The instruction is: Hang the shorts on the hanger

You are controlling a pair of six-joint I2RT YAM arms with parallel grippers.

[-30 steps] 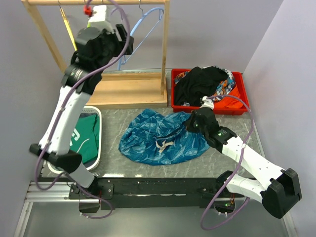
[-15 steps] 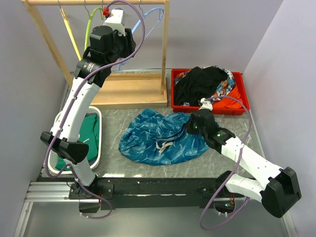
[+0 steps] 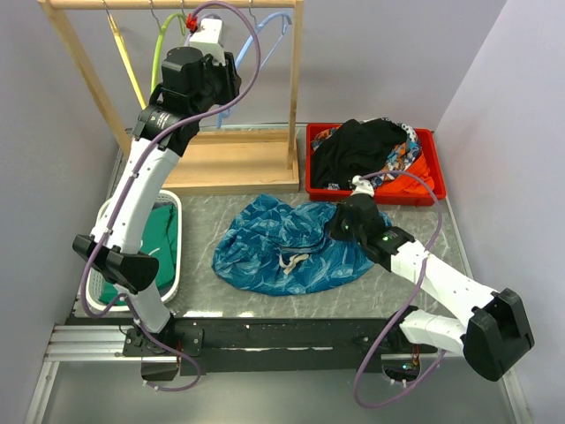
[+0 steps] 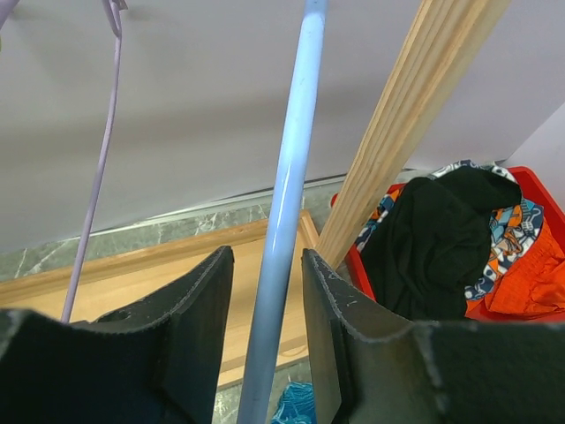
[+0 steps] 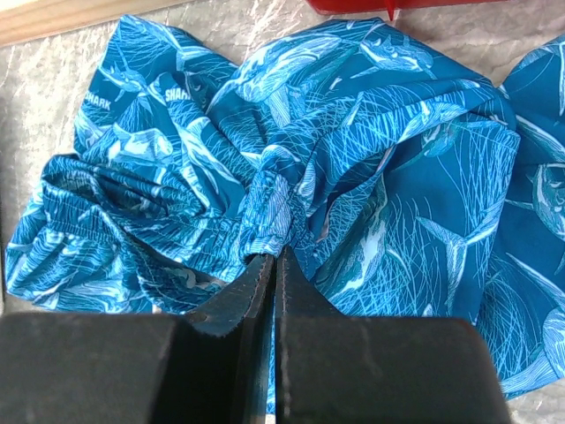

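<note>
1. The shorts [image 3: 282,247] lay crumpled on the grey worktop [image 3: 199,291], in front of the wooden rack [image 3: 296,88] and between the two containers. The white drawstring [image 3: 293,259] showed near the middle of the heap.
2. The right pincer [image 5: 272,258] was at the shorts' right edge, its jaws together and clamped on a fold of the blue fabric. The rest of the garment was spread around the fingertips on the worktop.
3. The hanger [image 4: 284,221], light blue, hung from the rack's top rail at its right end.
4. The left pincer [image 4: 265,265] was raised to the rail. In the wrist view its jaws stood apart, one on each side of the hanger's bar, with a narrow gap on either side and no contact seen.
5. The red bin [image 3: 415,200] sat at the worktop's far right, just beside the rack's base. It was heaped with clothes: a black garment [image 3: 353,150] on top, an orange cloth [image 3: 424,172] and a patterned piece [image 3: 397,159] at the right.
6. The white-rimmed basket [image 3: 179,238] stood at the left edge, partly hidden by the left arm. It held a green shirt [image 3: 159,238].
7. A lime-green hanger [image 3: 157,53] and a lavender hanger [image 4: 97,177] also hung on the rail, left of the blue one.
</note>
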